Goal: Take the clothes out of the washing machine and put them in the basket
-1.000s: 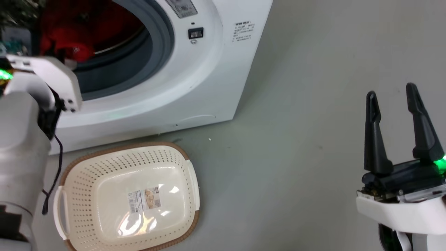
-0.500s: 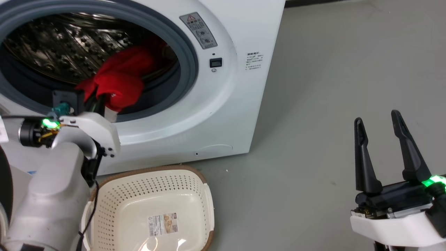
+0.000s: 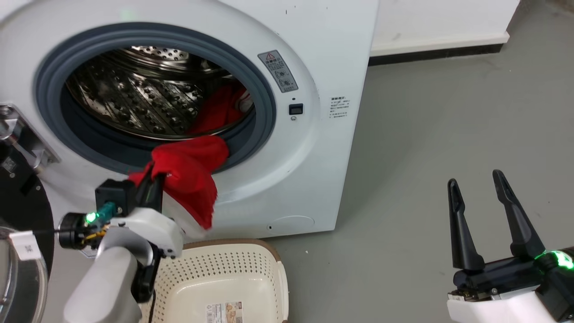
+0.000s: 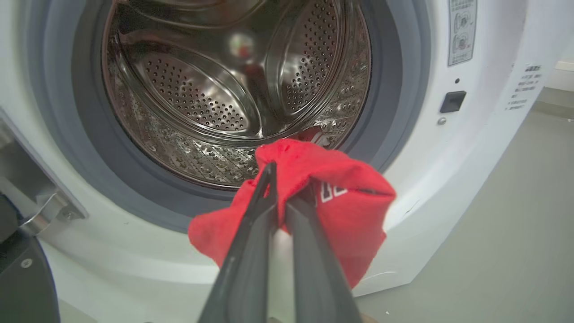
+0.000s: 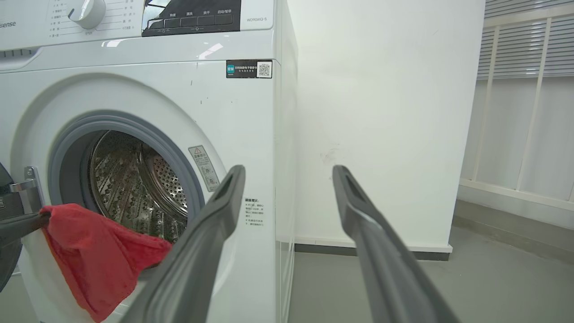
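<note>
Clothes (image 3: pixel 193 172): my left gripper (image 4: pixel 281 202) pinches one bright red, white-lettered garment, which hangs lengthwise downward over the washing machine's (image 3: pixel 314 157) grey door ring, above the basket (image 3: pixel 233 244). My right gripper (image 3: pixel 475 178) stands spread.

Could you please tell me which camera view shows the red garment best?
The left wrist view: the garment is close, its white lettering shows, and the left gripper is shut on it. The head view shows it hanging before the washer opening, the basket below. The right wrist view shows it smaller, side-on.
</note>
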{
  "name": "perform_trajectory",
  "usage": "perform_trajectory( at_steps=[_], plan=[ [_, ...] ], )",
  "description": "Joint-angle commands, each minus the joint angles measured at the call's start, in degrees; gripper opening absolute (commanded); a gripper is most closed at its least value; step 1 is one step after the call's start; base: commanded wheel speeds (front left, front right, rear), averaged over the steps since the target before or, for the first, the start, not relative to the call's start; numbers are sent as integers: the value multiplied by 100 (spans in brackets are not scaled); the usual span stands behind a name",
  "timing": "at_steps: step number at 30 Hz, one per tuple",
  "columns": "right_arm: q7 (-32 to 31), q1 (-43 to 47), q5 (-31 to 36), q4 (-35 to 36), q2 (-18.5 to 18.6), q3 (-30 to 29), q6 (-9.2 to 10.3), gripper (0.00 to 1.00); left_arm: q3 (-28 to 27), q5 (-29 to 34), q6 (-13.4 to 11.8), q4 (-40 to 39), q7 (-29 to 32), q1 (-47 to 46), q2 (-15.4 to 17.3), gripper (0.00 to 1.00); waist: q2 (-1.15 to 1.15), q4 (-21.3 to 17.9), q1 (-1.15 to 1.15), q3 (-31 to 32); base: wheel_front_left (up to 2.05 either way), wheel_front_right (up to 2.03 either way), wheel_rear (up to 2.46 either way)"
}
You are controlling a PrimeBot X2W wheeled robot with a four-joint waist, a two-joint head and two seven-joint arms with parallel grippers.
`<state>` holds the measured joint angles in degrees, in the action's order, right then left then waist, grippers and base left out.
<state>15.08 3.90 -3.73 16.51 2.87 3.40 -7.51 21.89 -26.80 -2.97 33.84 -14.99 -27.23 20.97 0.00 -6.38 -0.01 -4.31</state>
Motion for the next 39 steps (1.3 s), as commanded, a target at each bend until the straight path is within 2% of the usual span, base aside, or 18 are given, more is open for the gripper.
perform_trajectory(
  at_steps=[1,10,19,29,39],
  plan=[
    [14,106,35,-28,1,-2,4,100,-17,51,-61,-207,-27,263,-29,0,0,65,1,133,0,0,0],
    [14,319,-4,-80,1,-15,4,100,11,40,-181,-819,-26,1144,-75,0,0,103,1,379,0,0,0],
    [14,308,-53,-94,1,-27,4,100,118,-77,-174,-799,-18,1654,-143,0,0,41,1,348,0,0,0],
    [14,-132,-39,-22,0,72,4,100,54,-302,1,-54,-15,1507,-265,0,0,-214,1,-398,0,0,0],
    [14,-726,-97,85,0,102,4,100,-141,-494,340,1313,-21,901,-450,0,0,-502,1,-1414,0,0,0]
  ],
)
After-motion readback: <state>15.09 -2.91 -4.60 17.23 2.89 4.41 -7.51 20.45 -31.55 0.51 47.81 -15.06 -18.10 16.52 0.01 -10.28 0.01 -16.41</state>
